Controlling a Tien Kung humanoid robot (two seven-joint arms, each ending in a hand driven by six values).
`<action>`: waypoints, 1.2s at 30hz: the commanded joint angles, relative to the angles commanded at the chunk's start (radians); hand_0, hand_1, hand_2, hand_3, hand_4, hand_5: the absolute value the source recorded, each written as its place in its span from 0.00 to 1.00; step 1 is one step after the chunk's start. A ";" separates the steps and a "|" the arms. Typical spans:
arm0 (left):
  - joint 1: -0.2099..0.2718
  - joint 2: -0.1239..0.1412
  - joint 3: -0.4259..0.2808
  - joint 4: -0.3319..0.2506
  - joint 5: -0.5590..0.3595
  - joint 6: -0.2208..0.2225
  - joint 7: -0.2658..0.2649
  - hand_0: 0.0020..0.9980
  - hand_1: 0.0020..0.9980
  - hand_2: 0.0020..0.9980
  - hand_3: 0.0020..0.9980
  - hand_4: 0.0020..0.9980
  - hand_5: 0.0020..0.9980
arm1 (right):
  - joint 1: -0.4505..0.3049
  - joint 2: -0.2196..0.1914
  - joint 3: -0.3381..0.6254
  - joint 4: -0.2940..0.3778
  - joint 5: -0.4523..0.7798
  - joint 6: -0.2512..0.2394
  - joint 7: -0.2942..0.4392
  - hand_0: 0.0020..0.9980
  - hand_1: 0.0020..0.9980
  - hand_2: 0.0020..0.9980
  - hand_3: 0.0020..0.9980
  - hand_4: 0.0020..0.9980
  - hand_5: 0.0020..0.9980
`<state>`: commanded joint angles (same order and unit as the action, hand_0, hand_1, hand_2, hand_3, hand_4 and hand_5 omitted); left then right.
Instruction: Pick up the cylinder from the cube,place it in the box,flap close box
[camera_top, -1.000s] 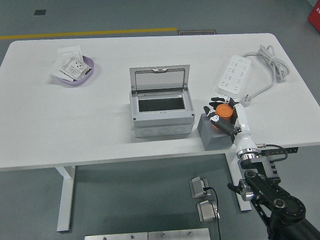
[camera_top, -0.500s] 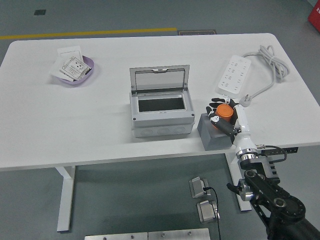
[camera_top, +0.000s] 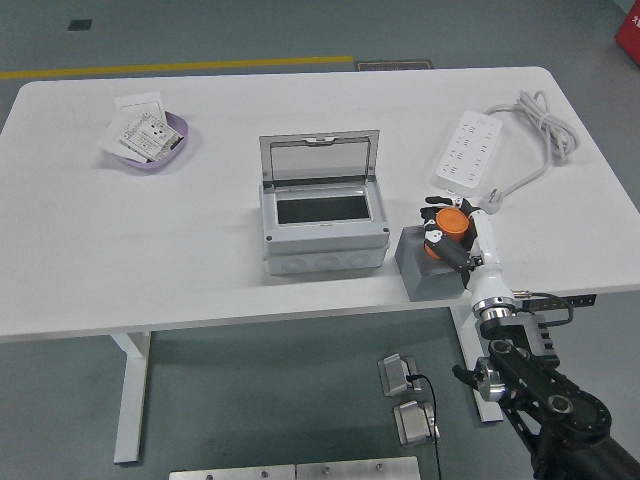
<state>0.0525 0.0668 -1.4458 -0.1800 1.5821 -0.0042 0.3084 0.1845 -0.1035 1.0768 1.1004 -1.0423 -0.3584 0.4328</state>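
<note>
One hand (camera_top: 447, 232), the right, grips the orange cylinder (camera_top: 449, 222) over the grey cube (camera_top: 430, 265) at lower right of centre: pick-up step; next, probably carry it left into the open box (camera_top: 322, 232).

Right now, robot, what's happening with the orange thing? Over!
Right hand shut on orange cylinder, at the grey cube. Left hand out of view. Grey box lid up, path to it clear.

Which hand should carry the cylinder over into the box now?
Right. The right hand already grips the orange cylinder above the grey cube, just right of the open box; the left isn't visible.
</note>
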 joint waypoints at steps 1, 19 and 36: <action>0.000 0.000 0.001 0.000 -0.002 0.000 -0.002 0.78 0.78 0.75 0.59 0.70 0.08 | 0.002 -0.001 0.000 0.001 0.000 -0.001 -0.001 0.47 0.47 0.42 0.45 0.00 0.00; -0.003 0.002 0.012 0.000 -0.015 -0.001 -0.021 0.78 0.78 0.75 0.59 0.70 0.08 | 0.036 -0.020 0.006 0.010 -0.012 -0.003 -0.009 0.36 0.20 0.23 0.26 0.00 0.00; -0.002 0.009 -0.031 0.000 0.021 -0.003 -0.007 0.78 0.78 0.75 0.59 0.70 0.08 | 0.203 -0.049 -0.111 0.026 -0.199 -0.108 -0.119 0.26 0.21 0.24 0.24 0.00 0.00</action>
<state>0.0500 0.0761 -1.4766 -0.1800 1.6035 -0.0072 0.3014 0.3871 -0.1529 0.9657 1.1265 -1.2412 -0.4662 0.3137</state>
